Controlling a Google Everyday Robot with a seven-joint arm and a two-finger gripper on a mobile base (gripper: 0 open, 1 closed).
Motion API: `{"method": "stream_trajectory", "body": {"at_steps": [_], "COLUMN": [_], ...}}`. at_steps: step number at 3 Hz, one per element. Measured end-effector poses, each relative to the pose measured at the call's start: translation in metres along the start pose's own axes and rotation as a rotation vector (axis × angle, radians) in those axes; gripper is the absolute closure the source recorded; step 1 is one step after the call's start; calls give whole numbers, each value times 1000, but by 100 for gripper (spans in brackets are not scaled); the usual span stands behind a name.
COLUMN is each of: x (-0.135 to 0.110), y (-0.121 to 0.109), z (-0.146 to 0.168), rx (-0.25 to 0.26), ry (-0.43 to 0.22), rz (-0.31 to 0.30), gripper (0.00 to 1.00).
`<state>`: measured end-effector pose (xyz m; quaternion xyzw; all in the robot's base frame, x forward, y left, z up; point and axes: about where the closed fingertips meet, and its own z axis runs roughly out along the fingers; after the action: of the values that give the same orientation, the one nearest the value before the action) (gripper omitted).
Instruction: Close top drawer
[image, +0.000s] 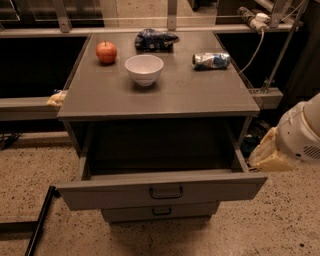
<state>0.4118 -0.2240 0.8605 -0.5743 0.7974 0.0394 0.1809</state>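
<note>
The wide grey metal top drawer (110, 194) stands pulled far out from under the front edge of the grey table (200, 97), its flat front panel facing forward with a dark rectangular loop handle (166, 192) at its middle. Its inside is dark. A narrower grey drawer front (130, 213) sits closed below it.

The beige pincer (266, 156) on the white arm (304, 134) hangs just beside the drawer's right side wall, off the table's front right corner; whether it is spread or pressed together cannot be told.

On the table, a red apple (106, 52) lies near the back left corner, a white round bowl (144, 69) just right of it, a crumpled dark blue bag (155, 39) at the back edge, and a crushed silver-blue can (211, 60) towards the right edge
</note>
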Motion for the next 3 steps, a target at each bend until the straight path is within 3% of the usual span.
{"method": "stream_trajectory", "body": {"at_steps": [1,3], "x": [12,16], "y": [5,20], "z": [25,128], "rx": [14,-5], "ry": [-28,-196], "rz": [-2,-50], "gripper": [100,100]}}
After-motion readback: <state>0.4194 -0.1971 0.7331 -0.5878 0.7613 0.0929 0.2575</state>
